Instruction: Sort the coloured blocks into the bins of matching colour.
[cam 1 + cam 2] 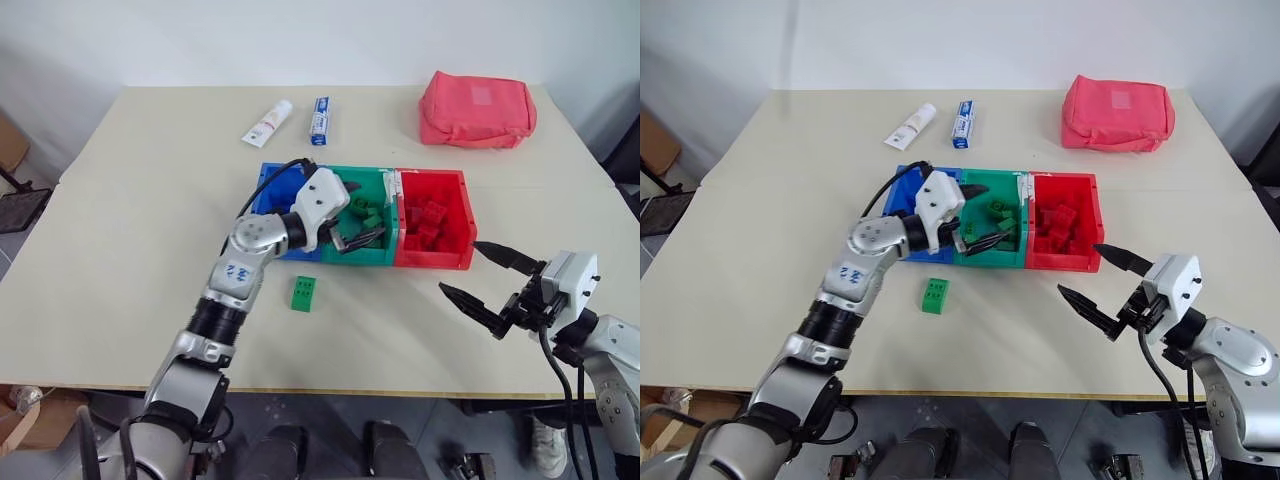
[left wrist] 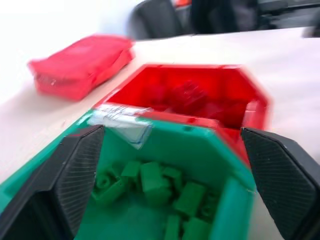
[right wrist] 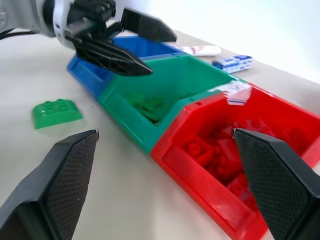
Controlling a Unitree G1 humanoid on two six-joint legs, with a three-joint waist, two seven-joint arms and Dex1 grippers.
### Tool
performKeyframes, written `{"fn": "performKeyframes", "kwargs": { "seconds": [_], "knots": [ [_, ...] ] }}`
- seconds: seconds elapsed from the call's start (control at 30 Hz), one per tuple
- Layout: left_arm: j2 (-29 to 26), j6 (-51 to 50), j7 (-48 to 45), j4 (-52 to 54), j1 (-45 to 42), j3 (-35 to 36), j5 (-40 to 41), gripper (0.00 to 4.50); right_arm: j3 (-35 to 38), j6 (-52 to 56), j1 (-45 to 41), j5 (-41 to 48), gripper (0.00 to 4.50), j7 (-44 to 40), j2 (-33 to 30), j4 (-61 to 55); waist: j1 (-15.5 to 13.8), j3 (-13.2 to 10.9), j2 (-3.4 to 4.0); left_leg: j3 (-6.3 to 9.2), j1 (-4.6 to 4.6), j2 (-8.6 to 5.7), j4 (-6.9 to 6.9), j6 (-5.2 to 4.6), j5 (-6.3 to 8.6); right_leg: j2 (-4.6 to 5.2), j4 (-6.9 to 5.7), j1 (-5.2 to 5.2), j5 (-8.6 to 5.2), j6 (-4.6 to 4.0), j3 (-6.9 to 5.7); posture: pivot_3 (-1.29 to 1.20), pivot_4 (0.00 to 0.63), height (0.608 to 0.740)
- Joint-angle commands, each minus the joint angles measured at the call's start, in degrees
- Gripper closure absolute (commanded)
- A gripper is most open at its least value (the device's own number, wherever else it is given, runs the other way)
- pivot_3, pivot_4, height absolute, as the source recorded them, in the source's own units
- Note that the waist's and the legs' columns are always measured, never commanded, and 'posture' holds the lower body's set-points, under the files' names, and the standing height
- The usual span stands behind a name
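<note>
Three joined bins stand mid-table: blue, green and red. Several green blocks lie in the green bin, and several red blocks in the red one. One green block lies on the table in front of the blue and green bins. My left gripper hovers over the green bin, open and holding nothing. My right gripper is open and empty too. It hangs above the table in front of the red bin, pointing toward the bins.
A pink-red fabric pouch lies at the back right. A white tube and a blue-and-white box lie behind the bins. The table's front edge runs close below the arms.
</note>
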State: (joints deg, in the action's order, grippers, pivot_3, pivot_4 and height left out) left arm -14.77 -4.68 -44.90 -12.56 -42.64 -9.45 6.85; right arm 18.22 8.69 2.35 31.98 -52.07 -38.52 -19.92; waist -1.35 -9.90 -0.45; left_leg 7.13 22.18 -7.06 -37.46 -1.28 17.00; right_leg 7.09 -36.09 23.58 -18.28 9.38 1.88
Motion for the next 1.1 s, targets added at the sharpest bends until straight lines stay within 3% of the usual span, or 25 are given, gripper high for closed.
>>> {"fn": "performKeyframes", "kwargs": {
  "seconds": [0.03,0.2,0.37,0.43,0.73,0.93,1.03,1.1],
  "knots": [
    [-7.6,2.2,-8.1,8.5,8.2,3.3,4.8,0.02,-2.1,0.2,-1.5,1.1,0.00,-4.6,-2.6,-1.9,0.6,0.0,0.05,-0.03,-0.01,0.01,0.01,0.00,0.00,-0.01,0.00,0.01,0.00,0.00,0.03,0.00,0.150,0.740],
    [-21.0,4.4,-19.9,12.3,22.1,14.2,15.1,0.02,-8.0,-1.0,-3.7,-1.2,0.00,-12.5,-6.6,-0.7,1.5,0.0,0.04,-0.01,-0.07,0.25,0.13,0.11,0.01,-0.02,-0.02,0.07,-0.01,-0.17,0.03,0.00,0.150,0.740],
    [-30.6,5.0,-24.9,7.8,30.0,20.0,15.2,0.02,-11.4,-1.4,-5.1,-1.2,0.00,-18.6,-8.4,0.9,0.0,0.0,0.05,0.09,-0.07,0.21,0.03,0.07,0.04,-0.15,0.13,-0.10,0.04,-0.21,-0.02,0.00,0.150,0.740],
    [-31.9,7.7,-25.7,3.6,30.3,20.6,14.1,0.02,-13.0,-3.0,-6.6,-2.8,0.00,-20.4,-8.2,3.4,-0.2,0.0,0.05,0.09,-0.07,0.20,0.04,0.06,0.05,-0.13,0.16,-0.11,0.04,-0.21,-0.03,0.00,0.150,0.740],
    [-27.7,3.7,-23.7,8.9,26.1,11.7,11.5,0.02,-11.2,-3.1,-7.1,-3.3,0.00,-22.3,-9.9,6.0,0.0,0.0,0.05,0.05,-0.05,0.22,0.10,0.07,0.06,-0.16,0.12,-0.05,0.05,-0.22,-0.02,0.00,0.150,0.740],
    [-22.0,-18.6,-8.2,24.0,24.5,4.7,8.0,0.02,-7.6,-2.0,-0.8,-2.9,0.00,-19.8,-10.5,2.2,0.0,0.0,0.04,0.02,-0.03,0.37,0.07,0.13,0.09,-0.34,0.05,-0.01,0.06,-0.23,0.05,0.00,0.150,0.740],
    [-19.0,-37.0,3.5,31.4,22.5,3.7,5.9,0.02,-6.5,-1.7,2.2,-2.7,0.00,-19.0,-10.5,0.6,-0.1,0.0,0.04,0.01,-0.03,0.40,0.07,0.14,0.10,-0.40,0.04,-0.01,0.06,-0.23,0.10,0.00,0.150,0.740],
    [-17.0,-43.7,7.1,34.3,20.9,2.5,5.9,0.02,-6.3,-1.7,3.0,-2.8,0.00,-18.5,-10.4,0.2,-0.1,0.0,0.04,-0.04,-0.04,0.42,0.02,0.15,0.10,-0.44,0.02,-0.01,0.06,-0.23,0.16,0.00,0.150,0.740]
  ]
}}
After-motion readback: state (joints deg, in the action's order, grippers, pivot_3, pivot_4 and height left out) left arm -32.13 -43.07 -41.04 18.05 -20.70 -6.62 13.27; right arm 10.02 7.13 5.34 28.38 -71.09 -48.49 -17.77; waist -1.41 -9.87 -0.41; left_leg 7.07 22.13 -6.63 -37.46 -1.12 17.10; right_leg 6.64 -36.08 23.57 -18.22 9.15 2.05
